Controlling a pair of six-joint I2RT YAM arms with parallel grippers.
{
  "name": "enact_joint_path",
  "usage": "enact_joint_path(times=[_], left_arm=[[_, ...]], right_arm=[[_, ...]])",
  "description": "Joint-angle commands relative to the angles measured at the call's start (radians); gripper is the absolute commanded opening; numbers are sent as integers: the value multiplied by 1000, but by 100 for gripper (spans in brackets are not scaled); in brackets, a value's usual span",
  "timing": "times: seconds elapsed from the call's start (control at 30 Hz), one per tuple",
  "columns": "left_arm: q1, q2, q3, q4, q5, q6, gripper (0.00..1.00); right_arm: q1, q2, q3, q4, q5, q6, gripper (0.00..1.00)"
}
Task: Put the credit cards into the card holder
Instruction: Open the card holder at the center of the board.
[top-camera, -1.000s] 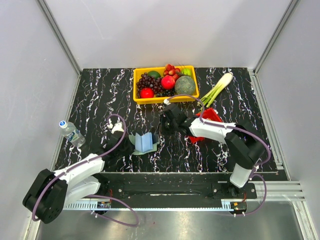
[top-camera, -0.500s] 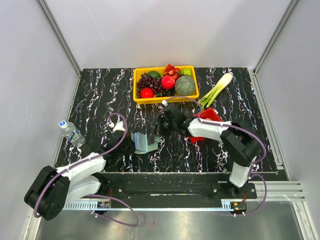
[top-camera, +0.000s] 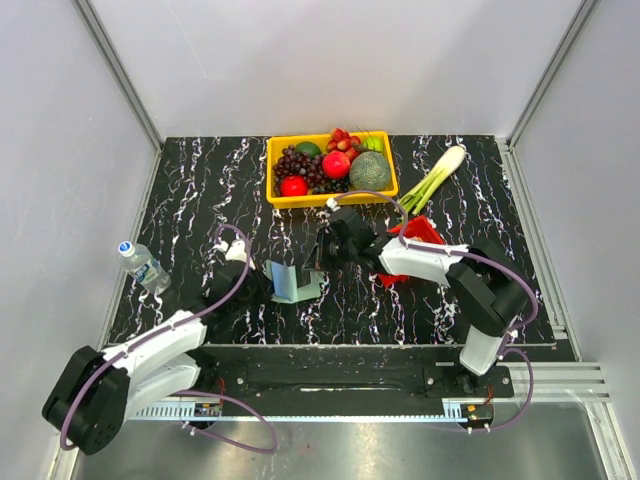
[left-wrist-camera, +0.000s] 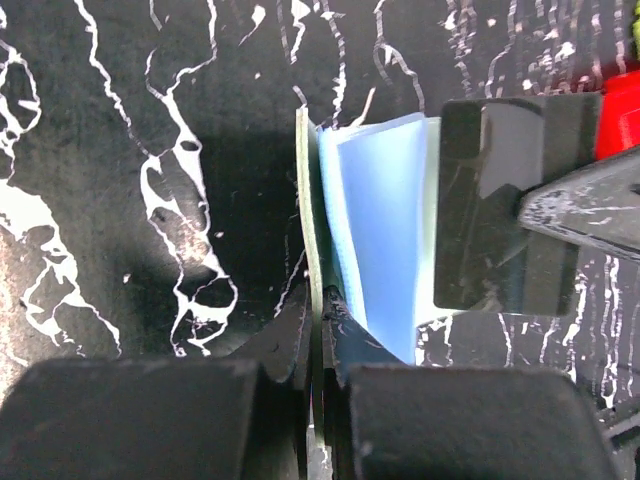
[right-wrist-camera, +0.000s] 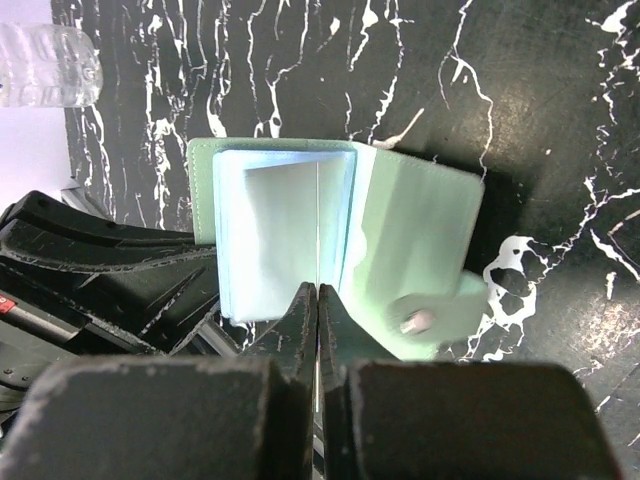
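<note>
The grey-green card holder (top-camera: 295, 283) stands open on the black marbled table, its pale blue inner pockets (left-wrist-camera: 380, 220) showing. My left gripper (top-camera: 264, 286) is shut on the holder's left outer flap (left-wrist-camera: 308, 200). My right gripper (top-camera: 322, 258) is shut on a dark credit card (left-wrist-camera: 490, 225) and holds it at the holder's right side, against the pockets. In the right wrist view the card shows edge-on as a thin line (right-wrist-camera: 317, 225) in front of the open holder (right-wrist-camera: 410, 230), whose snap tab (right-wrist-camera: 415, 322) hangs at lower right. Other cards are hidden.
A red mesh basket (top-camera: 424, 232) sits partly under the right arm. A yellow tray (top-camera: 276, 170) of fruit stands at the back. A leek (top-camera: 436, 178) lies at the back right. A water bottle (top-camera: 143, 263) lies at the left.
My left gripper moved slightly right, still shut on the holder's left flap, and the holder stayed open. My right gripper shifted slightly left with the card.
</note>
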Motion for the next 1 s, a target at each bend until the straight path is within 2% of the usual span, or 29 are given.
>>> enact_joint_path(times=[0.0,0.2,0.37,0.7,0.97], left_arm=[[-2,-73,5,53,25,45,0],[-2,-61,12,52,37,52,0],[-2,-22,8,60,37,42,0],[-2,25,10,31,14,13,0],[-3,148,21,-6,-9,-5,0]], right_arm=[[-8,-62,27,42,-1,-14,0],[-7,-86,39,47,41,-11,0],[16,-128,55,-16,148,-43,0],[21,-69,73,-38,88,-48,0],[21,-76,76,-111,182,-75,0]])
